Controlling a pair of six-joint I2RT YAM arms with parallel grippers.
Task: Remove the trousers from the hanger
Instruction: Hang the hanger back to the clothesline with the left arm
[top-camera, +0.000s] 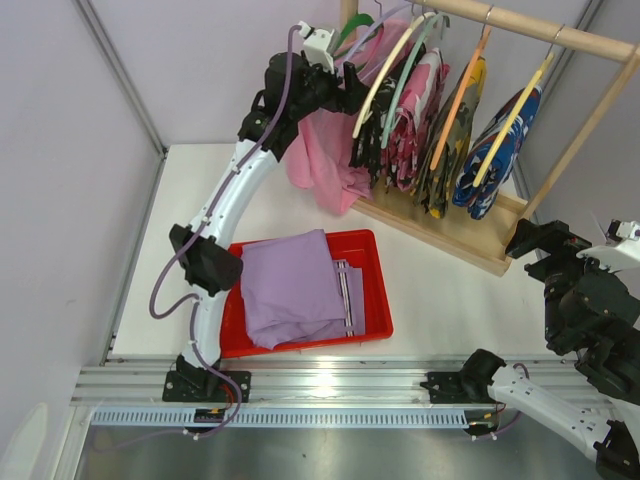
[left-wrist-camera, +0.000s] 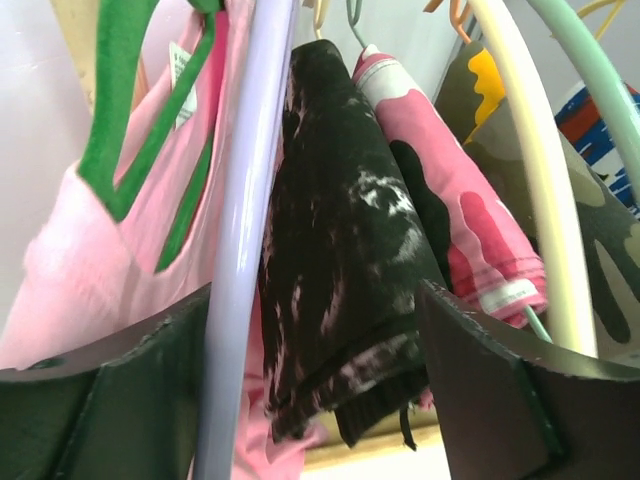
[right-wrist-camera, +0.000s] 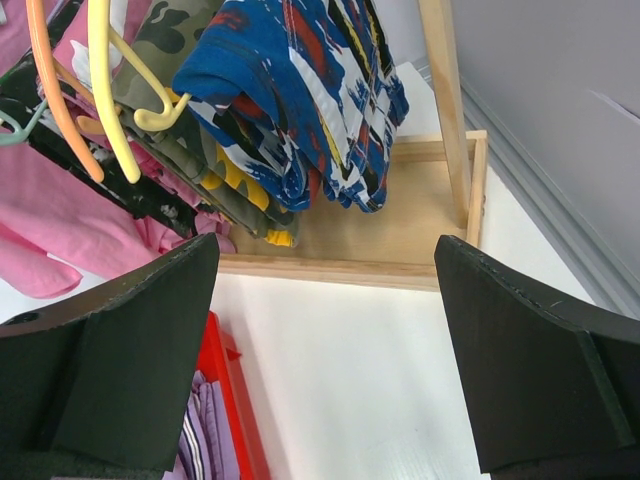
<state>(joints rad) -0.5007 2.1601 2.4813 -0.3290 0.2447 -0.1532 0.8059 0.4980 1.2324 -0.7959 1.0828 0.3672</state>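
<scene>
Two trousers in sight. Pale lavender trousers (top-camera: 290, 285) lying folded in the red tray (top-camera: 374, 290) on the table (top-camera: 450, 300), near the left arm's base. Black white-speckled trousers (left-wrist-camera: 350, 250) hanging at the left end of the wooden rack (top-camera: 440, 235), pressed against the arm of a lavender hanger (left-wrist-camera: 240, 250); whether draped over that very hanger, unclear. On one side of them the pink shirt (left-wrist-camera: 60, 290) on its green hanger (left-wrist-camera: 120, 130), on the other a pink camouflage garment (left-wrist-camera: 470, 220) and a cream hanger (left-wrist-camera: 540, 200). Left gripper (left-wrist-camera: 315, 300) up at the rack, jaws wide, standing either side of the dark speckled cloth and the lavender arm, with no squeeze on either visible. Right gripper (right-wrist-camera: 327, 250) raised at the table's right side, jaws wide over bare table, facing the rack's base and the blue-red-white patterned garment (right-wrist-camera: 300, 90) that hangs at the rack's right end. Between the two ends, olive camouflage clothes on an orange hanger.
</scene>
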